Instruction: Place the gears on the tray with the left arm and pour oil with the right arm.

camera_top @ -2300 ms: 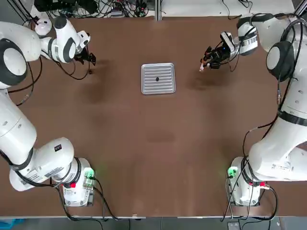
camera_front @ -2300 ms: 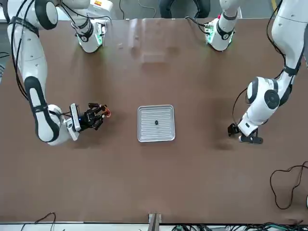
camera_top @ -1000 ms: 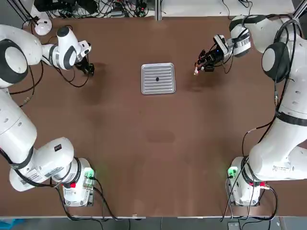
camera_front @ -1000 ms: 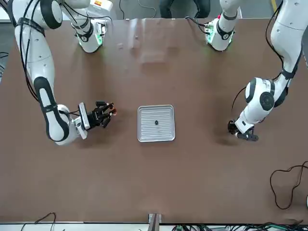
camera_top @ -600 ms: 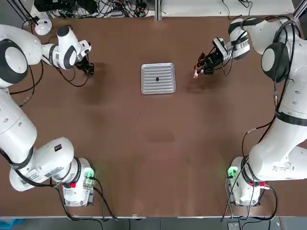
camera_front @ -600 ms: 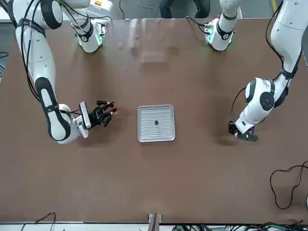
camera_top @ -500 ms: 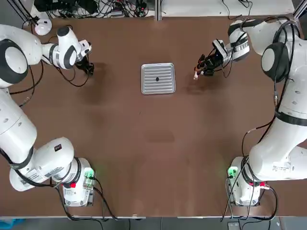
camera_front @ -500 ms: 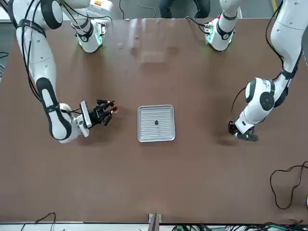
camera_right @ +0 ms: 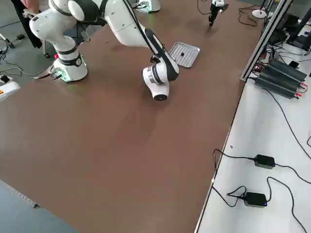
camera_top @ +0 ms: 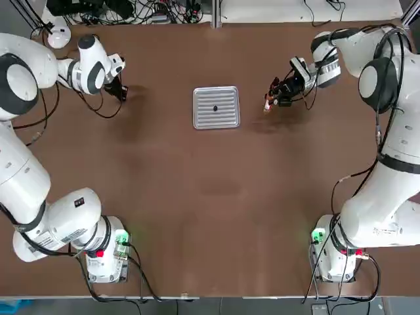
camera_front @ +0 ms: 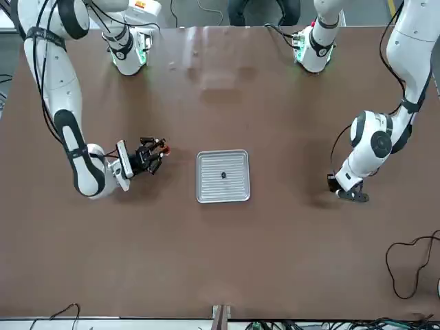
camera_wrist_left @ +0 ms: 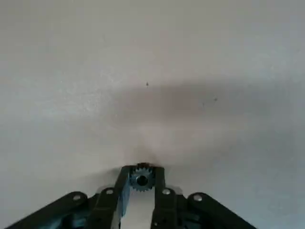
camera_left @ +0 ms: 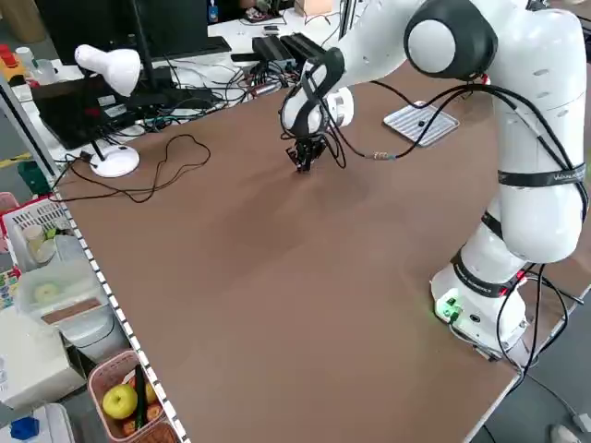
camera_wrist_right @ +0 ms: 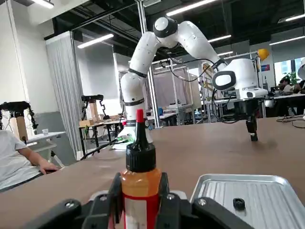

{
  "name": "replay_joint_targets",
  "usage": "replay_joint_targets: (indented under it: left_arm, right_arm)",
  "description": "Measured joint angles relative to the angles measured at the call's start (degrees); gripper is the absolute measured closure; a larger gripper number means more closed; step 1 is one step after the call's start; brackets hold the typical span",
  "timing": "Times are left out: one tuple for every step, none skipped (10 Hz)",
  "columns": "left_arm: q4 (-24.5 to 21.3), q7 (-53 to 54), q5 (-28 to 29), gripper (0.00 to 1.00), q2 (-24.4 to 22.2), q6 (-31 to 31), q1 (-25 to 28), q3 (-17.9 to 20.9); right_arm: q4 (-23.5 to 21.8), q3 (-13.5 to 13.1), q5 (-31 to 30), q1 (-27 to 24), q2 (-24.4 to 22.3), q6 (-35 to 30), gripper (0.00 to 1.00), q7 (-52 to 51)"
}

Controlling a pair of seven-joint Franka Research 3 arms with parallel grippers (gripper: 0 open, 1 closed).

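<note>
Black two-finger left gripper (camera_wrist_left: 142,183), upper left in the top view, clamps a small toothed dark gear (camera_wrist_left: 142,180), distinct only in its wrist view. Black two-finger right gripper (camera_top: 277,93), upper right there, grips an orange-red bottle with black cap (camera_wrist_right: 141,181), labelled in its wrist view.

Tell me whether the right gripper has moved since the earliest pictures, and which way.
Yes. In the top view, the right gripper has moved closer to the tray, shifting leftward and a little toward the arms' bases.

Right wrist view: lower end of the oil bottle (camera_wrist_right: 142,183) cut off by bottom edge. Top view: gear on tray (camera_top: 215,108) tiny, its teeth apparently too small to make out
</note>
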Motion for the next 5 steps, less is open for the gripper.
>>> replay_joint_targets:
  left_arm:
    - [0.47, -0.52, 0.00, 0.76, 0.00, -0.48, -0.19, -0.13]
    - [1.49, -2.32, 0.00, 0.76, -0.07, -1.87, -0.80, -0.58]
    - [3.04, -5.92, 0.00, 0.76, -0.36, -3.95, -2.16, -1.68]
    - [4.54, -10.82, 0.01, 0.76, -0.82, -5.97, -4.19, -3.36]
    - [6.04, -16.75, 0.00, 0.76, -1.15, -8.01, -7.14, -5.06]
  right_arm:
    - [-0.66, 0.00, 0.25, 0.07, -0.93, 0.07, 0.68, 0.21]
    - [-1.31, -0.02, 0.36, 0.07, -1.47, 0.16, 0.68, 1.17]
    - [-1.91, -0.03, 0.39, 0.08, -1.74, 0.19, 0.68, 2.27]
    - [-2.28, -0.02, 0.42, 0.10, -1.98, 0.19, 0.68, 3.16]
    - [-2.43, 0.00, 0.45, 0.23, -2.18, 0.19, 0.68, 4.05]
